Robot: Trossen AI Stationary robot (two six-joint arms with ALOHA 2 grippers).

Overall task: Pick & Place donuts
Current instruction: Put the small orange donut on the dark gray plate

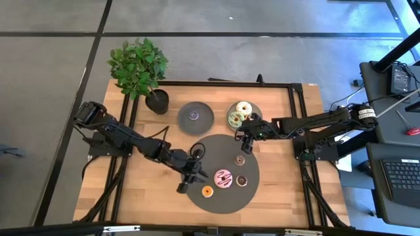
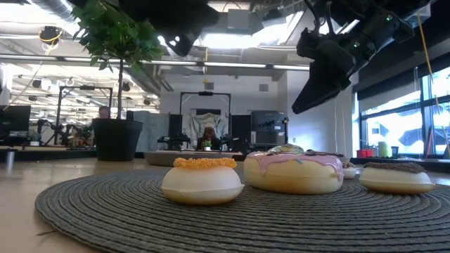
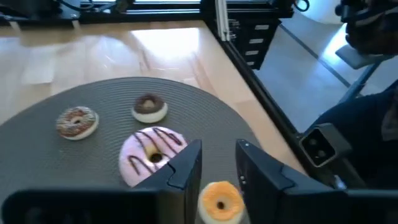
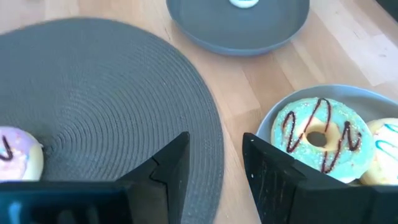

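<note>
Four donuts lie on the dark round mat (image 1: 223, 196): orange (image 1: 207, 191), pink with brown stripes (image 1: 224, 177), chocolate (image 1: 241, 180) and sprinkled (image 1: 239, 160). A green donut (image 1: 236, 119) and a white one (image 1: 244, 107) rest on the right grey plate (image 1: 254, 115). A small donut (image 1: 193, 116) sits on the left plate (image 1: 203, 121). My left gripper (image 1: 187, 182) is open and hovers over the mat's left part; the orange donut (image 3: 221, 202) shows between its fingers, untouched. My right gripper (image 1: 244, 139) is open above the mat's far edge, beside the green donut (image 4: 317, 140).
A potted plant (image 1: 141, 69) stands at the table's far left corner. Black frame rails (image 1: 298, 124) run along the table's edges. Bare wood (image 1: 151, 190) lies left of the mat. In the low view, the orange (image 2: 202, 181), pink (image 2: 294, 171) and chocolate (image 2: 394, 177) donuts stand untouched.
</note>
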